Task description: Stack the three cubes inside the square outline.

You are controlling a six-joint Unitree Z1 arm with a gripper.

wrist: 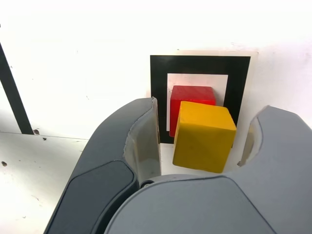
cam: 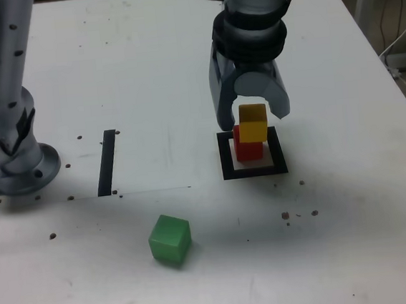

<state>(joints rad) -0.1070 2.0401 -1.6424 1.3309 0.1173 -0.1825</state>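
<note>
The yellow cube [cam: 253,122] [wrist: 204,136] sits on top of the red cube [cam: 248,150] [wrist: 192,95], shifted a little off centre. Both stand inside the black square outline [cam: 226,157] [wrist: 158,73]. My gripper [cam: 253,118] [wrist: 207,109] hangs over the stack, open, with one finger on each side of the yellow cube. The wrist view shows a small gap between each finger and the cube. The green cube [cam: 170,239] lies alone on the white table, nearer the front and toward the exterior view's left.
A straight black strip [cam: 107,163] [wrist: 10,92] lies on the exterior view's left of the outline. The arm's grey base [cam: 11,142] stands at the far left. Cables [cam: 400,32] hang beyond the table's right edge. Small dark specks dot the tabletop.
</note>
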